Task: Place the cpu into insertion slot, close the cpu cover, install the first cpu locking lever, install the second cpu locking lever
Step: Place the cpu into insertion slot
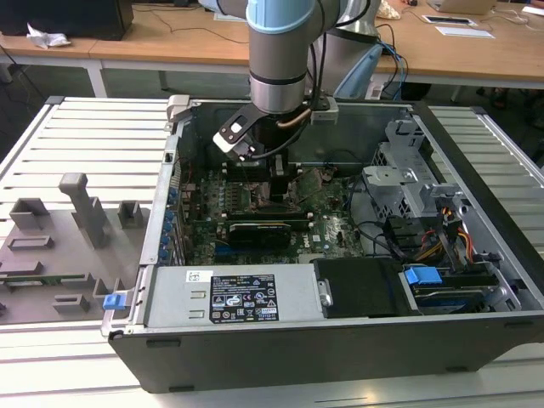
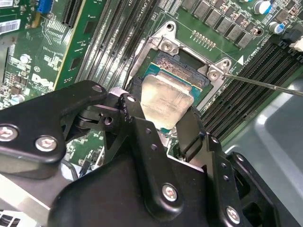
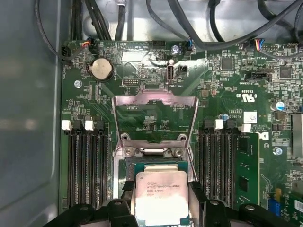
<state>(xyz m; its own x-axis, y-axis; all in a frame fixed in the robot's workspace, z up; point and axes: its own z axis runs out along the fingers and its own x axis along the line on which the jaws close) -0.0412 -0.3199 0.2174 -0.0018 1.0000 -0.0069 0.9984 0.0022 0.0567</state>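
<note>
Note for your log: the cpu (image 3: pixel 160 189) face reads silvery-beige with fine dark print, and the end effector (image 3: pixel 161 203) flanking it is matt black. The cpu cover (image 3: pixel 156 98) is bare silver with a faint pink sheen. The insertion slot (image 2: pixel 182 66) is dark, edged in silver metal. The motherboard (image 3: pixel 222 90) is green and the memory slots (image 3: pixel 87 156) are black with white latches. In the exterior view you see the arm (image 1: pixel 280 21) pale blue over grey, above a counter (image 1: pixel 93 127) of white slats.

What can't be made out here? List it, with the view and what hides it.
- Most of the insertion slot: both wrist views, covered by the cpu.
- The cpu near edge: first wrist view, cut off by the picture's edge; second wrist view, behind the claw.
- The cpu and slot, exterior view: behind the arm's wrist.
- Whether the cpu is seated: cannot tell.
</note>
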